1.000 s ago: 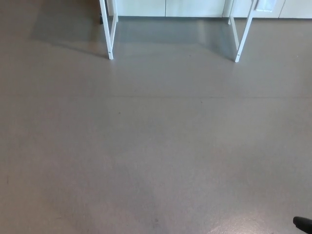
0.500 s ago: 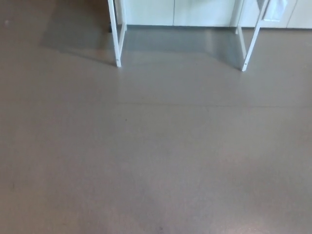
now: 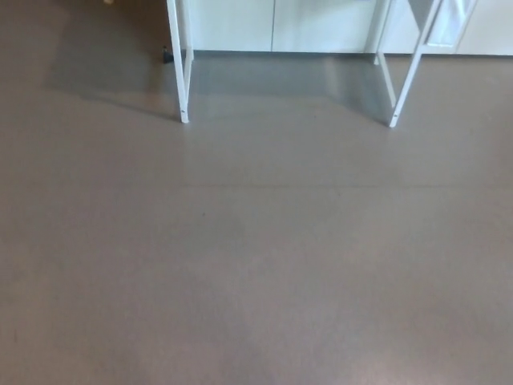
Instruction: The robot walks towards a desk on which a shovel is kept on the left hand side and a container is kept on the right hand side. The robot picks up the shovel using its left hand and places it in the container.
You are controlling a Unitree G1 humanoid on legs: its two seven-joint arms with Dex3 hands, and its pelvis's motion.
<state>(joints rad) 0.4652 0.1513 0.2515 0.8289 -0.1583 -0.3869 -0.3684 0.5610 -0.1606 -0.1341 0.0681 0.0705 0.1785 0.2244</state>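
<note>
Mostly bare grey floor (image 3: pixel 256 257) from the head view. White desk legs at top: left leg (image 3: pixel 182 72), right leg (image 3: pixel 405 76), pale cabinets (image 3: pixel 272 24) behind them. Desk top is out of frame, so shovel and container don't show; shovel's axis and heading can't be told. Neither hand shows, so their state is unknown.

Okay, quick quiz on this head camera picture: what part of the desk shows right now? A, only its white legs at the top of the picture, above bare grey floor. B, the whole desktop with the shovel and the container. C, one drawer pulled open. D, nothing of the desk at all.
A: only the white desk legs show, the left leg and the right leg, standing on the grey floor; no desktop, shovel or container is in view.
</note>
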